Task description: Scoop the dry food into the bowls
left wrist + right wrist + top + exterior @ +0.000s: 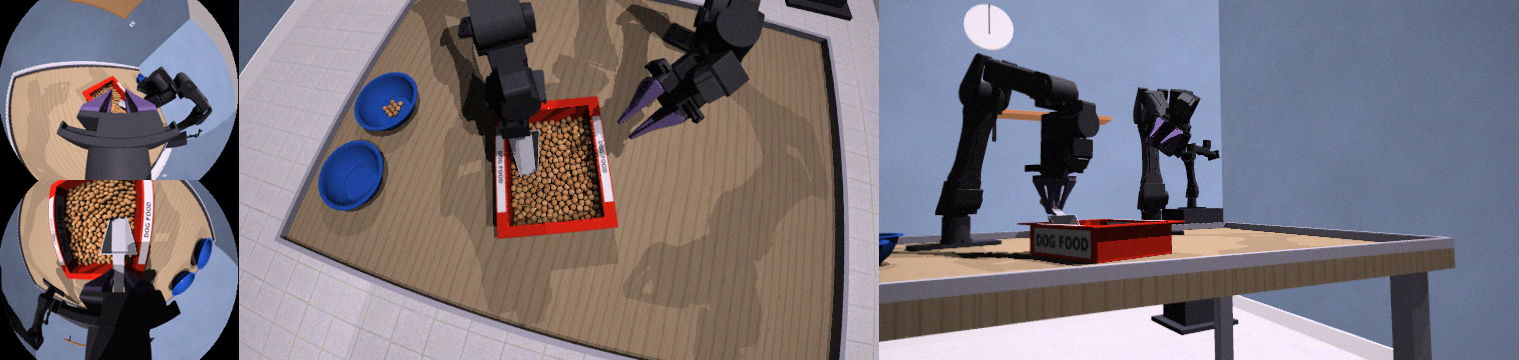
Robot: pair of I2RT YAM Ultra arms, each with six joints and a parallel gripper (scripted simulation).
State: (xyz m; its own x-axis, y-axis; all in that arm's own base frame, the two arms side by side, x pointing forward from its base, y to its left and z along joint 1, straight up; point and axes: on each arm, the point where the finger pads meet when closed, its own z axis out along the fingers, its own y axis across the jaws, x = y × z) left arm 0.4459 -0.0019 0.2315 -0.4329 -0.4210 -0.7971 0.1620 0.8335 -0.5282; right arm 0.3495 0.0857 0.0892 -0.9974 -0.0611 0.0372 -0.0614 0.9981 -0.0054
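My right gripper is shut on the grey scoop's handle. The scoop is inside the red box's left part in the top view, over the food; its visible inside looks bare. The box stands flat, full of round brown pieces. My left gripper is narrowly open and empty, in the air beside the box. The upper blue bowl holds several pieces. The lower blue bowl looks empty.
The bowls stand left of the box in the top view, near the raised table edge. The right arm reaches over the box's top left corner. The left arm comes in from the upper right.
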